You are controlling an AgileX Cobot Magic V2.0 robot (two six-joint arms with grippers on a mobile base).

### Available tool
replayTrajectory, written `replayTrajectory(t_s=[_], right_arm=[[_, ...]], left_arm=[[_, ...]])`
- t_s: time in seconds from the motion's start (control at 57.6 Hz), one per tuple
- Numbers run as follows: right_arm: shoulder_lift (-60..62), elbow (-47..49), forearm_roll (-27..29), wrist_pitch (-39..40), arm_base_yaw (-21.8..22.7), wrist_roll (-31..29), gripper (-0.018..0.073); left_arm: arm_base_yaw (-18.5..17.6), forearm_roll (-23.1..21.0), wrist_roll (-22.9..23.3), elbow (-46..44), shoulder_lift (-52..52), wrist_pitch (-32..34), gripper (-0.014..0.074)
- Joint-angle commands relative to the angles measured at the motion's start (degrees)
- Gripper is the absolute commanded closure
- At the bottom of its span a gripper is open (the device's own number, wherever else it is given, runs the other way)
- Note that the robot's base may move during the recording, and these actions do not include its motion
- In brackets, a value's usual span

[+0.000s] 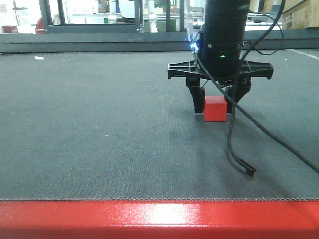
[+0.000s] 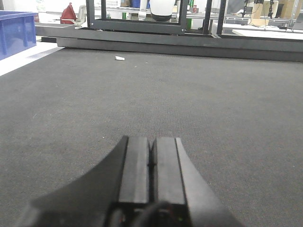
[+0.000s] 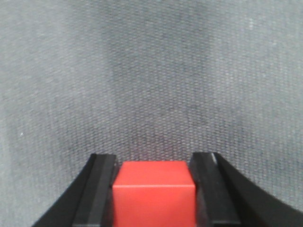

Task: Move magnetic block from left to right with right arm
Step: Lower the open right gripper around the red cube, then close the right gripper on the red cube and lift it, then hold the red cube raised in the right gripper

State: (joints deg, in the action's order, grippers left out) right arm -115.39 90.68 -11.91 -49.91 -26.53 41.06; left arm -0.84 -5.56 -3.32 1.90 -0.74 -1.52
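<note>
The magnetic block (image 1: 215, 109) is sitting on the dark mat (image 1: 99, 139), right of centre; in the right wrist view its near part is running off the frame. The right gripper (image 1: 215, 105) is clasping it on both sides, with a hanging cable (image 1: 231, 134) partly hiding the right-hand finger. The left gripper (image 2: 151, 150) is hovering clenched and empty.

A dark grey woven mat (image 1: 99, 144) covers the whole work surface, and a glossy red strip (image 1: 149, 219) runs along its near edge. A small white scrap (image 1: 39, 58) lies on the mat at the far left. A long dark bar (image 1: 84, 44) borders the mat's far side, with a black metal frame (image 2: 137, 26) behind it. A blue bin (image 2: 16, 33) stands off the mat at the far left, near a red object (image 2: 69, 13) too small to identify. Cardboard boxes (image 1: 300, 15) sit at the far right.
</note>
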Motion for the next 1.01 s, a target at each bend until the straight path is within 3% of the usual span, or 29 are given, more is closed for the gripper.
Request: replayTrajectory(t_s=[0.0,0.208,0.382,0.747,0.99], right_arm=[[5.85,2.06,-1.47,1.41,0.85,-2.75,0.0377],[13.91,0.76,-1.52,1.5,2.78,-13.27,0.0376],[24.45,-7.35,-0.99,5.64,4.66,-20.77,0.0376],[50.44,-31.72,-1.05,18.19,6.45,-25.03,0.0376],[68.82,-44.37,-1.11,19.79,6.45,-25.08,0.0376]], left_arm=[[0.08,-0.27,0.34,0.46,-0.71,4.77,0.0722],[0.08,-0.27,0.34,0.46,-0.71,4.77,0.0722],[0.08,-0.27,0.34,0.46,-0.71,4.77,0.0722],[0.08,-0.27,0.34,0.46,-0.71,4.77,0.0722],[0.08,-0.27,0.34,0.46,-0.71,4.77,0.0722]])
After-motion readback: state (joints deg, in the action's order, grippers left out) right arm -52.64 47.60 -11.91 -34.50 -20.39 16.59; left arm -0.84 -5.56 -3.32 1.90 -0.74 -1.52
